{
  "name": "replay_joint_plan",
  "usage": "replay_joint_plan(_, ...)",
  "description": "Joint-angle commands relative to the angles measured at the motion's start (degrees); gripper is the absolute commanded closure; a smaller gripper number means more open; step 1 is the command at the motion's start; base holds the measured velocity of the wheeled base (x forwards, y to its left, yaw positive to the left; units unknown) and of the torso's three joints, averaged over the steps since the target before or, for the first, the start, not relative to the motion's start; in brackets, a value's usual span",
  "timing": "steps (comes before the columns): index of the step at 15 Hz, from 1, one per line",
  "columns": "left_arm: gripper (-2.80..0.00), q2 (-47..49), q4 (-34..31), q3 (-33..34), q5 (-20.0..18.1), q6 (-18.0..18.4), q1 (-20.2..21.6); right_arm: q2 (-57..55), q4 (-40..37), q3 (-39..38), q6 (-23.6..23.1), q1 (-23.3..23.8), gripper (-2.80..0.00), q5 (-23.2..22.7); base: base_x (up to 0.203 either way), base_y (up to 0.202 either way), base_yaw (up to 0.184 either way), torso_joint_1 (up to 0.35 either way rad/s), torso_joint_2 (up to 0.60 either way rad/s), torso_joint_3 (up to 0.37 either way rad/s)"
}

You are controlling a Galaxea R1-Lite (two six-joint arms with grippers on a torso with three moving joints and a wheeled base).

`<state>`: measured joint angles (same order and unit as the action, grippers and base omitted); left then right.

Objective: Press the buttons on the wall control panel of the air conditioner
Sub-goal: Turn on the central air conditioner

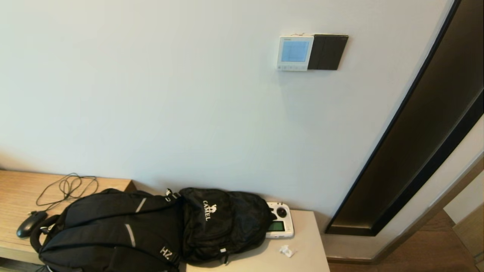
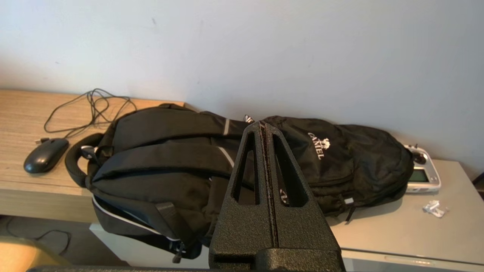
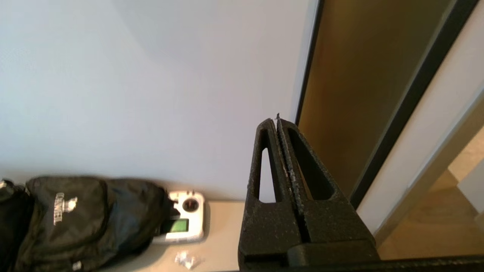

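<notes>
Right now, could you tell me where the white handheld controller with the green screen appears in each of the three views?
Head view: the white handheld controller lies on the grey cabinet top, low and right of centre, against the CAMEL backpack.
Left wrist view: far right edge, beyond the backpack.
Right wrist view: low, left of centre, beside the backpack.
Shared landmark: the crumpled white scrap near the controller.

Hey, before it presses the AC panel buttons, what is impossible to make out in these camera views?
- buttons: head view, too small to count or read.
- wall control panel: screen readout too faint; outside both wrist views.
- handheld controller: its left part hidden by the backpack in every view.
- left pincer and right pincer: absent from the head view, so their distance from the panel is unknown.
</notes>
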<state>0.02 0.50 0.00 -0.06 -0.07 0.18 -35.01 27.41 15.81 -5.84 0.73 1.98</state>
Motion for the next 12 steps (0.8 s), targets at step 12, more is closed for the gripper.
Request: replay_joint_plan(12, 0.0, -0.02, 0.03, 0.0, -0.02, -0.01, 0.06, -53.74, 6.58, 45.91, 0.82, -19.63, 0.0, 13.2, 0.0, 0.0, 0.0, 0.001, 0.0, 0.0)
